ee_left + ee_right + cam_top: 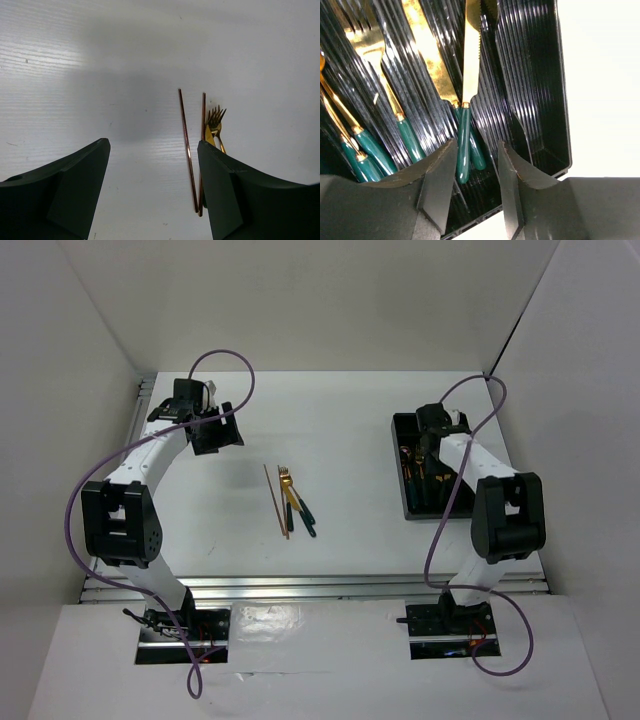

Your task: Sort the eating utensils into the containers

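- Sorting is well underway but not finished. The black divided tray [396, 465] on the right side of the table [330, 420] already holds several gold-headed, green-handled pieces [410, 137], laid lengthwise in its ribbed compartments.
- A small group is left to sort at the middle of the table, well apart from the tray. It consists of two wooden chopsticks [275, 500] and, just beside them, a gold fork [284, 478] with other green handles next to it. I cannot tell exactly how many pieces are in that cluster.
- The right gripper [477, 150] hangs over the near end of the tray with its jaws partly apart. A serrated gold knife [468, 60] lies in the compartment below, on top of a second blade. The end of its green handle sits in the gap, close against the left-hand finger [437, 180] and clear of the other. It looks to be resting in the tray and not gripped.
- The left gripper [152, 145] hovers over bare table at the far left with its jaws wide and nothing between them.
- In the left wrist view, the chopsticks [187, 150] and fork tines [215, 117] lie ahead and off to the side, beside the right-hand finger [225, 195], with the chopsticks' lower ends showing in the gap, far below.
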Robot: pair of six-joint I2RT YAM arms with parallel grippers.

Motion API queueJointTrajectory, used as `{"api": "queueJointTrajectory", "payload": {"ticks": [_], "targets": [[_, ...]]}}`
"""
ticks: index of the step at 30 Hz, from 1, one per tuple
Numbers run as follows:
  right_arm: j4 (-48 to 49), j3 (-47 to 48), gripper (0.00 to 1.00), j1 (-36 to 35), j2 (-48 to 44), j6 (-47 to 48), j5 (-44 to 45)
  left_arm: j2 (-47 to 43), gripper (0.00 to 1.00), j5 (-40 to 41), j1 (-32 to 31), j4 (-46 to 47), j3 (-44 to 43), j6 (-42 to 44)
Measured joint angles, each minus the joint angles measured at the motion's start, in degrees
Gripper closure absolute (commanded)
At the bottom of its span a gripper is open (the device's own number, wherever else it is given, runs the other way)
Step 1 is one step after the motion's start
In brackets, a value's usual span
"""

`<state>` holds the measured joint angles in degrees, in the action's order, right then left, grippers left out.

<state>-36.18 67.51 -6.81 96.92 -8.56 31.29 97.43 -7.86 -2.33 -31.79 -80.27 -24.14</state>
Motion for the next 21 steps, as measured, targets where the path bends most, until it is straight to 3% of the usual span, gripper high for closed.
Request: {"api": "queueJointTrajectory", "payload": {"ticks": [21], "targets": [[2.91,0.52,0.61,1.36,6.54,-3.26,-3.63,0.0,0.15,-0.15,0.0,0.0,0.0,0.0]]}}
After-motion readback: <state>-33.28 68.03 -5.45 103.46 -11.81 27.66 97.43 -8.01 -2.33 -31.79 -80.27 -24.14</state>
